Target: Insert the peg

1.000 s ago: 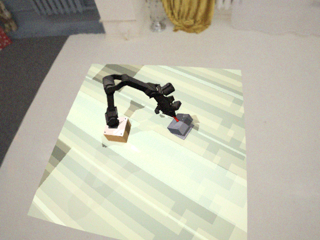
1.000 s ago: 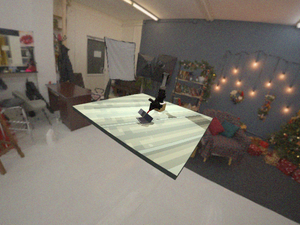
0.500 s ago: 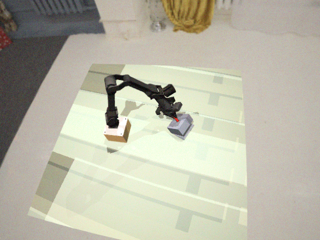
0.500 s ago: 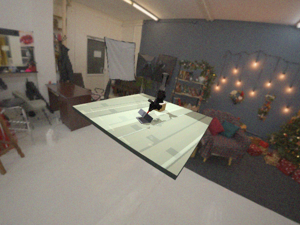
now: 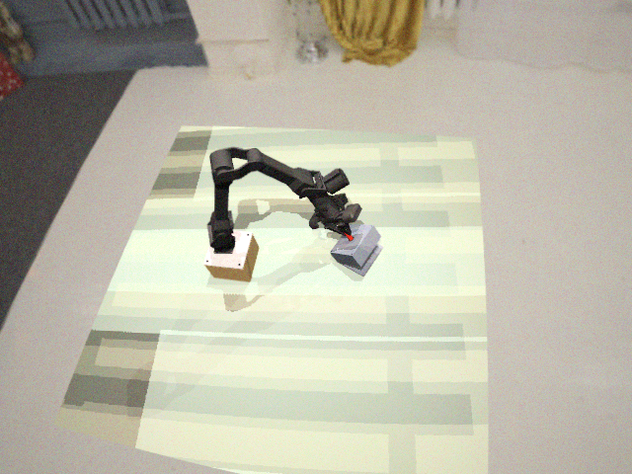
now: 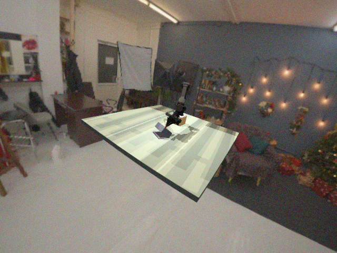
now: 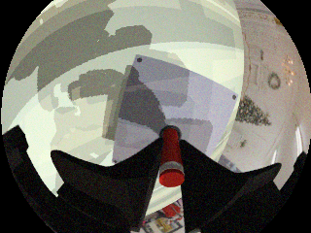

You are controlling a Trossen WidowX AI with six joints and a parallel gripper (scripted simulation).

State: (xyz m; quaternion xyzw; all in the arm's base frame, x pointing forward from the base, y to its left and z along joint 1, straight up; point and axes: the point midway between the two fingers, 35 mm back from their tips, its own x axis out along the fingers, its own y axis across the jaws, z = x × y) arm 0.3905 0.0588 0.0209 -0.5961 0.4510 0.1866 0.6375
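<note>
A red round peg (image 5: 350, 237) (image 7: 171, 156) with a grey band near its top is held between the fingertips of my gripper (image 7: 170, 143), which is shut on it. The grey-blue sloped panel (image 5: 357, 249) (image 6: 161, 127) (image 7: 204, 97) stands on the table. In the wrist view the peg's far end meets the dark rim of the hole in the panel's face. The peg looks roughly in line with the hole. How deep its end sits in the hole is hidden. In the exterior view only a small bit of red shows between gripper and panel.
The arm's base stands on a box (image 5: 239, 268) (image 6: 182, 120) with a white top and orange-brown sides, to the left of the panel in the top view. The panel's flat base plate (image 6: 162, 135) rests on the table (image 5: 306, 361) (image 6: 185, 160). Arm shadows cross the table.
</note>
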